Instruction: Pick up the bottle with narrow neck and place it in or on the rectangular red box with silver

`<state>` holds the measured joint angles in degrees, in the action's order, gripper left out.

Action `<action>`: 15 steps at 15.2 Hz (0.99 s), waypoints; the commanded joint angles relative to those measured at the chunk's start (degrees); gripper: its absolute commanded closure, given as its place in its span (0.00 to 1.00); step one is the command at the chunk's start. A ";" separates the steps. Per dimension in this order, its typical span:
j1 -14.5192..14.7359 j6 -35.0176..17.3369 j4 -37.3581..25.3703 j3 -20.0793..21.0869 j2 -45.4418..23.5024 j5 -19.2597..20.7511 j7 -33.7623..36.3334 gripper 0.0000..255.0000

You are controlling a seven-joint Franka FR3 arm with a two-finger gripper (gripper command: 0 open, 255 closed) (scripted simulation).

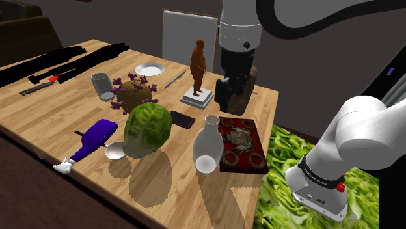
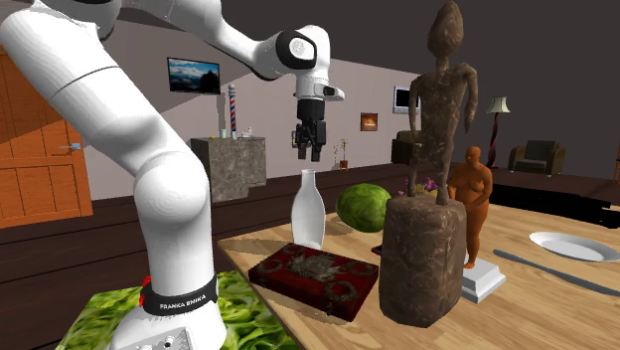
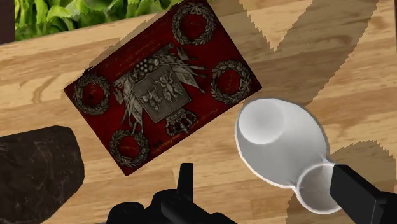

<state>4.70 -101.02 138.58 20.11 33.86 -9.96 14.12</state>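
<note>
The hand (image 2: 310,154), fingers spread, hangs above the white bottle (image 2: 307,214) beside the red box (image 2: 316,276).

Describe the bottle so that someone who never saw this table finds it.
Look at the end of the wooden table nearest the arm's base. There, between the red box and the green round thing, stands the white bottle. Unlike them, it is plain white, upright, with a narrow neck.

Pincer (image 2: 309,153) above white bottle (image 2: 307,214) — red box (image 2: 316,279) near.
</note>
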 commanded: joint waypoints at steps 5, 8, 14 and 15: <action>0.94 -6.04 -1.80 6.00 -7.25 -2.30 6.76 0.00; 1.05 -8.44 0.21 6.41 -7.64 -2.53 6.75 0.00; 1.17 -12.19 3.11 7.11 -8.52 -2.85 6.78 0.00; 1.17 -12.19 3.10 7.11 -8.52 -2.85 6.78 0.00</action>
<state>5.88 -113.07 141.65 27.18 25.43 -12.82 20.88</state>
